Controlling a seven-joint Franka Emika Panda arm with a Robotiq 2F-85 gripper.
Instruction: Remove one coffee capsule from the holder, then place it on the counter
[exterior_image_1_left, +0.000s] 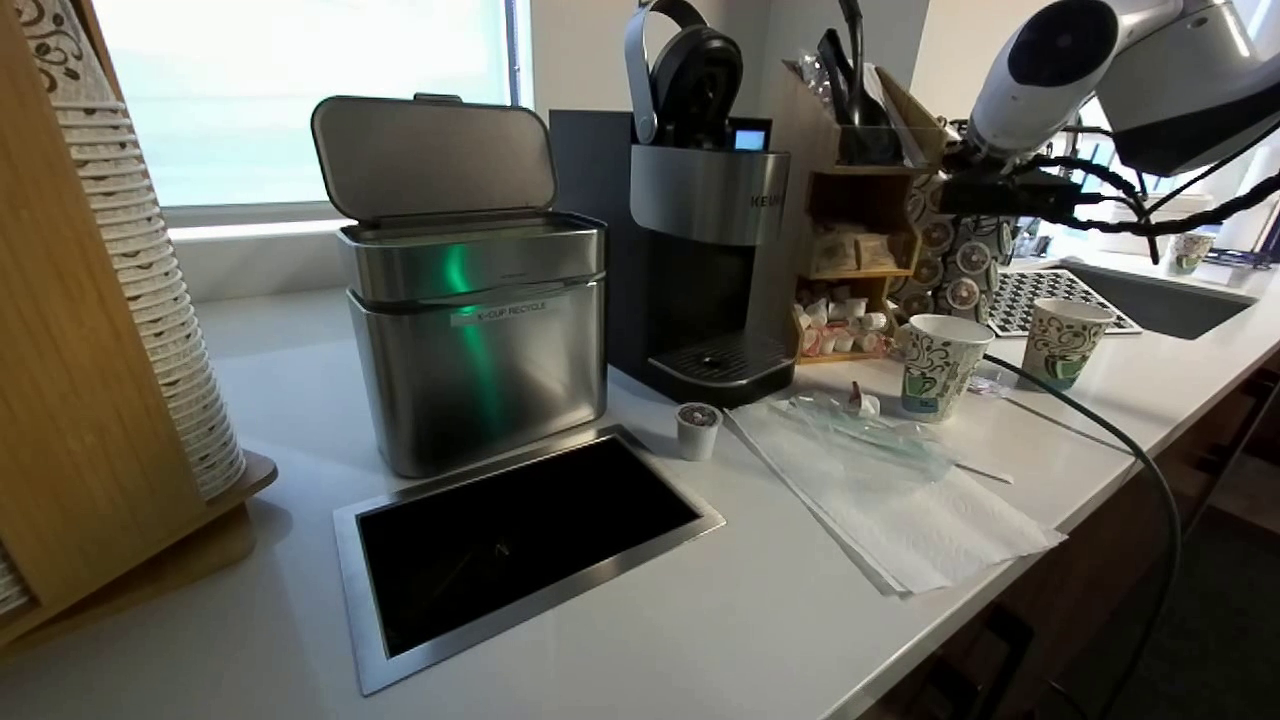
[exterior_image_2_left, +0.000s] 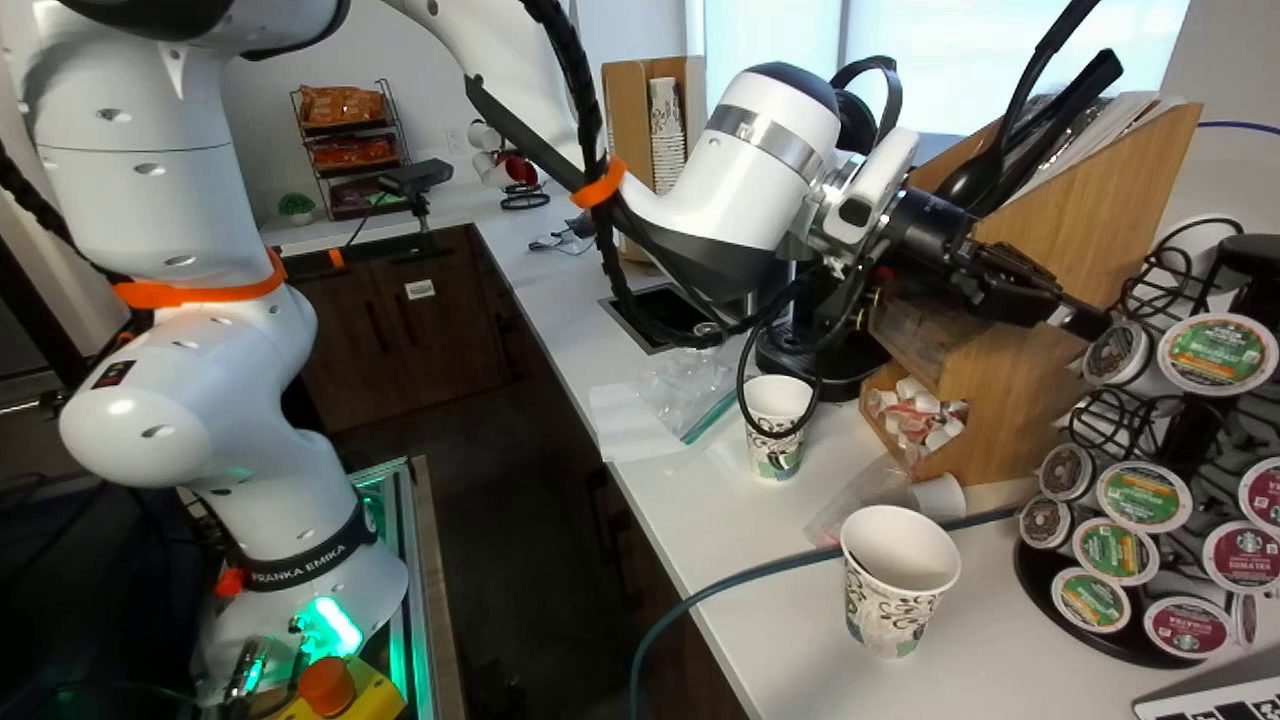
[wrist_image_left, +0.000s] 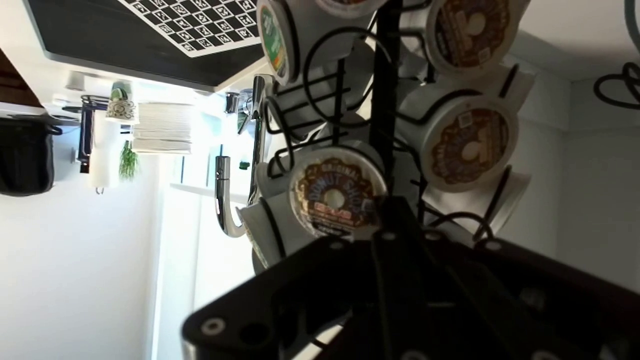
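The holder is a black wire rack with a round base (exterior_image_2_left: 1038, 585), filled with round-lidded capsules. Its central post (wrist_image_left: 384, 95) shows in the wrist view. My gripper (exterior_image_2_left: 1088, 320) is at the upper part of the rack, its tip beside a brown-lidded capsule (exterior_image_2_left: 1115, 352). In the wrist view the gripper's dark fingers (wrist_image_left: 397, 207) look closed together and overlap the edge of a Donut Shop capsule (wrist_image_left: 335, 192), which sits in a wire ring. No capsule shows between the fingers. The white counter (exterior_image_1_left: 760, 610) runs below; one white capsule (exterior_image_1_left: 697, 432) stands upright on it.
A wooden organizer (exterior_image_2_left: 1010, 420) stands beside the rack and under the gripper. Paper cups (exterior_image_2_left: 898, 580) (exterior_image_2_left: 777, 425) and a cable (exterior_image_2_left: 740, 580) are on the counter. The coffee machine (exterior_image_1_left: 710, 190), a steel bin (exterior_image_1_left: 480, 370) and the steel-framed opening (exterior_image_1_left: 530, 625) are farther along.
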